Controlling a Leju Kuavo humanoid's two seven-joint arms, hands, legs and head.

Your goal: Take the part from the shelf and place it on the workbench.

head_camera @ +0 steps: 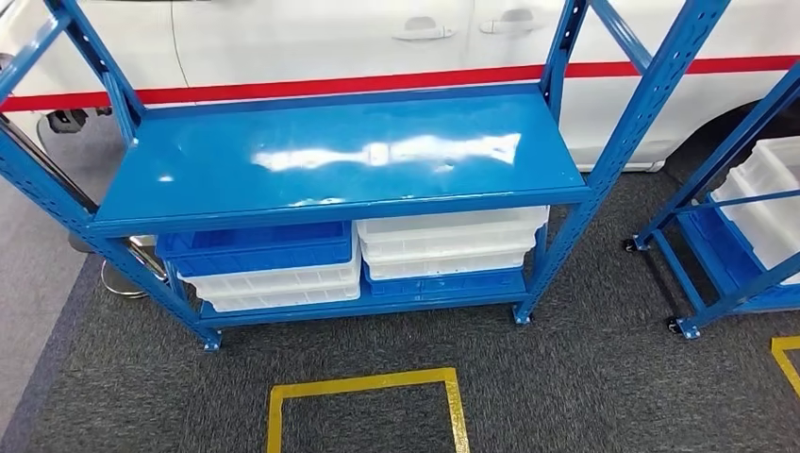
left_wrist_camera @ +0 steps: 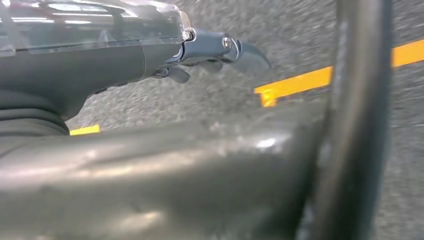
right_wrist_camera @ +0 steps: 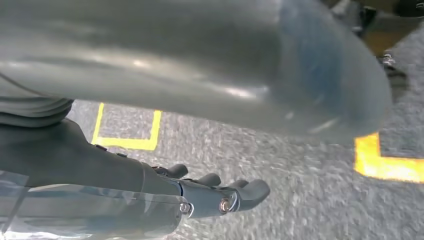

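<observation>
**Hands down, part unseen**

Left hand [left_wrist_camera: 210, 55] hung over the carpet [left_wrist_camera: 210, 100], fingers loosely apart, empty; likely just idle. The shelf [head_camera: 340, 156] top lay bare, and bins [head_camera: 255, 247] were stacked below, probably stored. The part's location could not be told. Right hand [right_wrist_camera: 215, 192] hung likewise, empty. No writing was legible.
</observation>
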